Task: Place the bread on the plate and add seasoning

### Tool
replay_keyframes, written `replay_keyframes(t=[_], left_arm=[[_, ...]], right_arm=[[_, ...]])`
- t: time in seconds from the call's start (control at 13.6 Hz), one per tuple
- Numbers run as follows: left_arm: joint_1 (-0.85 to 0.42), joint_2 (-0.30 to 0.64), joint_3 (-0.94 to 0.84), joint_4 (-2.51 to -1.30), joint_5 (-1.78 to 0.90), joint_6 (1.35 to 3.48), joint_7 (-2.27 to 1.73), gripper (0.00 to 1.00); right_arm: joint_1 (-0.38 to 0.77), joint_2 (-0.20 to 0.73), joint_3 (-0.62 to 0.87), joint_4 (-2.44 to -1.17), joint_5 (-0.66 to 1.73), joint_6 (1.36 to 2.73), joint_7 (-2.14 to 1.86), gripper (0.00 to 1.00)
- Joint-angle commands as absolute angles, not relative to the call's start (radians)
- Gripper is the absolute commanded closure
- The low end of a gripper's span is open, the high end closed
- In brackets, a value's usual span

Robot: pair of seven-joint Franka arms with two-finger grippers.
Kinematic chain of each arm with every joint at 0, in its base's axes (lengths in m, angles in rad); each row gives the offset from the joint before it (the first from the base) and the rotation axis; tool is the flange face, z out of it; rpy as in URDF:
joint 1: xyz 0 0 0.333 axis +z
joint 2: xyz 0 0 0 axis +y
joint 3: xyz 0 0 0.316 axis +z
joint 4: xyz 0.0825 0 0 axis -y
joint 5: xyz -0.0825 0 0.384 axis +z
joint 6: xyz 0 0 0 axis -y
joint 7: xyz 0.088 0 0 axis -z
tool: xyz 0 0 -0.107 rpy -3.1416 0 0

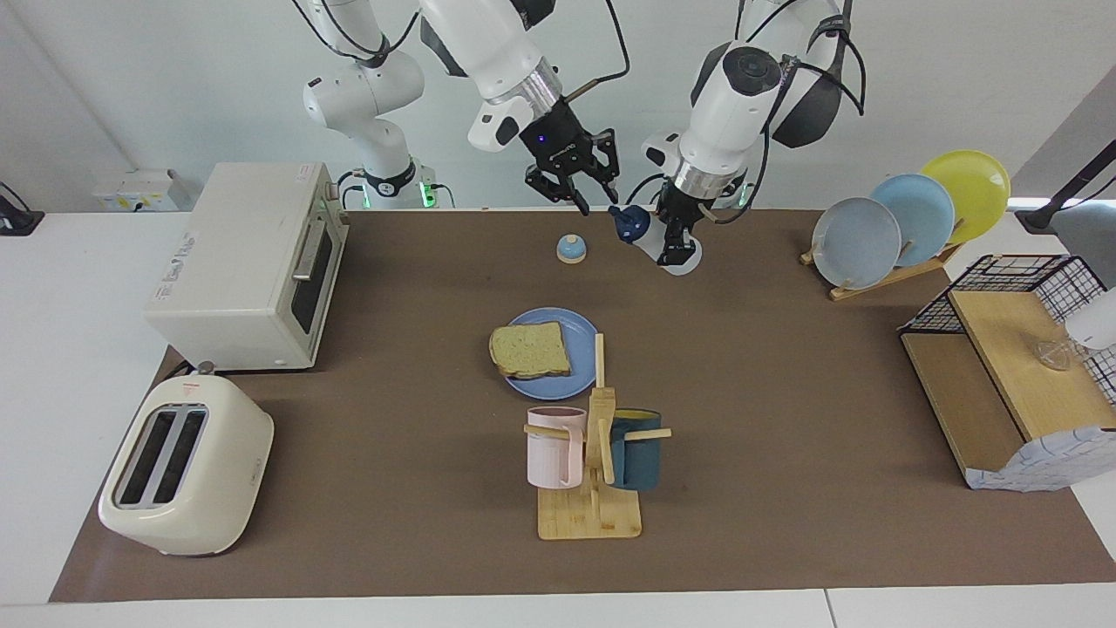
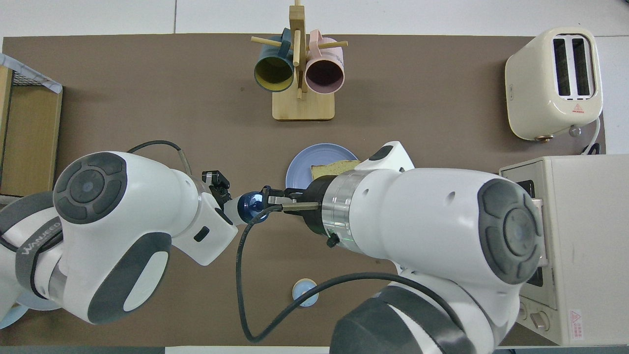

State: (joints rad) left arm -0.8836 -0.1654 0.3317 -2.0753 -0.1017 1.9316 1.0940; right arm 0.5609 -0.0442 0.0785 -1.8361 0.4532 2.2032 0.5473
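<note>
The left gripper (image 1: 677,246) clamps the seasoning (image 1: 635,228) in the air near the table's robot-side edge. The right gripper (image 1: 582,186) hangs spread and empty beside it — overhead, its arm hides much of the bread (image 1: 530,350) on the plate (image 1: 575,327).

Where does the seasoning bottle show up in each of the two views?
Facing view: the seasoning bottle is top centre, tilted in the left pincer, beside the small bell.
Overhead view: its navy cap and part of its white body show, mid-frame between the two arms.
Shared landmark: the plate with the bread.

bread (image 2: 334,169): overhead, its 3 o'clock part is covered by the right arm
seasoning (image 2: 251,206): the cap and part of the white body are seen
</note>
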Motion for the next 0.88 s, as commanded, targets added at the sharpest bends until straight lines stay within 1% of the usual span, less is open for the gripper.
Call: replay_keyframes(t=[0.0, 0.29, 0.51, 0.66, 0.81], left_arm=[[-0.890, -0.199, 0.334, -2.098, -0.084, 1.927, 1.094, 1.00], [-0.887, -0.202, 0.334, -2.100, -0.084, 1.925, 1.095, 1.00], [-0.884, -0.202, 0.334, -2.100, -0.084, 1.927, 1.094, 1.00], [-0.877, -0.202, 0.334, -2.100, -0.084, 1.927, 1.097, 1.00], [-0.877, -0.202, 0.334, -2.100, -0.084, 1.928, 1.097, 1.00]], right_arm=[[0.563, -0.040, 0.078, -1.835, 0.476, 2.204, 0.552, 0.57], [0.569, -0.038, 0.078, -1.827, 0.483, 2.200, 0.557, 0.59], [0.571, -0.038, 0.078, -1.825, 0.483, 2.201, 0.586, 0.70], [0.571, -0.038, 0.078, -1.825, 0.483, 2.200, 0.586, 0.74], [0.571, -0.035, 0.078, -1.824, 0.483, 2.203, 0.586, 0.84]])
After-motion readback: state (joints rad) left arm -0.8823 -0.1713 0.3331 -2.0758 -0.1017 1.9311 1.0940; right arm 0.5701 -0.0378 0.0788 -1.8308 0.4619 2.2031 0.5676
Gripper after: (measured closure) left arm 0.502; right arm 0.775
